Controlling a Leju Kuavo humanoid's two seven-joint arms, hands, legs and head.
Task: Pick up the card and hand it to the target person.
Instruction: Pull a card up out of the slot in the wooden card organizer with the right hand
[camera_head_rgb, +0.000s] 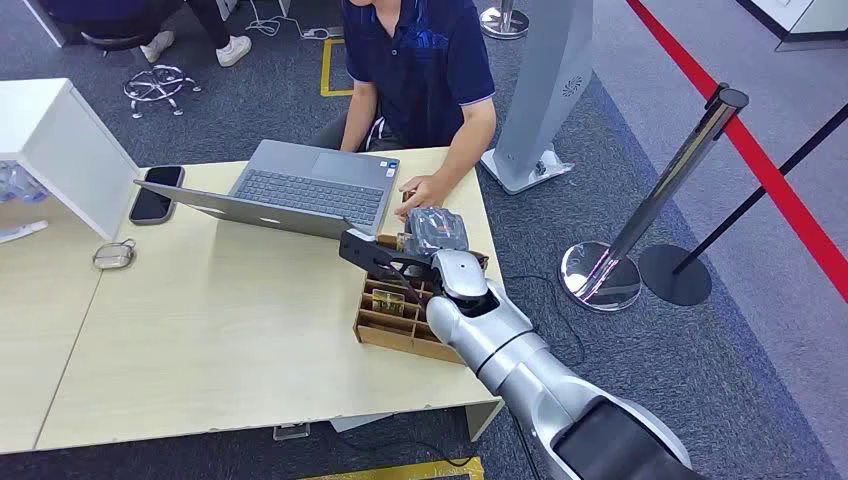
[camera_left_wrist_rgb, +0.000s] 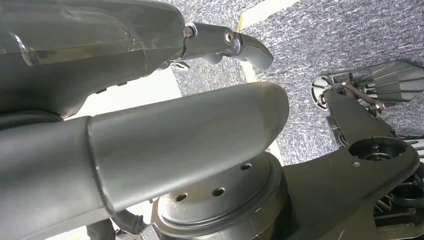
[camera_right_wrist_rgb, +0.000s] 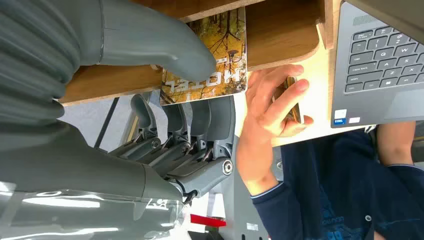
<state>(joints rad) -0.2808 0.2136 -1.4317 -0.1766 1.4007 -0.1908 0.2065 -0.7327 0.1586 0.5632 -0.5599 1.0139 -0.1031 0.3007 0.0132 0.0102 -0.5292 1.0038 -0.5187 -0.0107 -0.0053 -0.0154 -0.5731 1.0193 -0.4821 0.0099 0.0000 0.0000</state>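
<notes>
One card (camera_right_wrist_rgb: 210, 55), printed with autumn trees, still stands in the wooden organizer, between thumb and fingers (camera_right_wrist_rgb: 200, 120) of the right hand (camera_head_rgb: 415, 245). Just beyond the organizer, a person's hand (camera_head_rgb: 422, 190) rests on the surface (camera_head_rgb: 220, 330), beside the laptop (camera_head_rgb: 300, 190). Left hand (camera_left_wrist_rgb: 220, 45): fingers' state cannot be told.
</notes>
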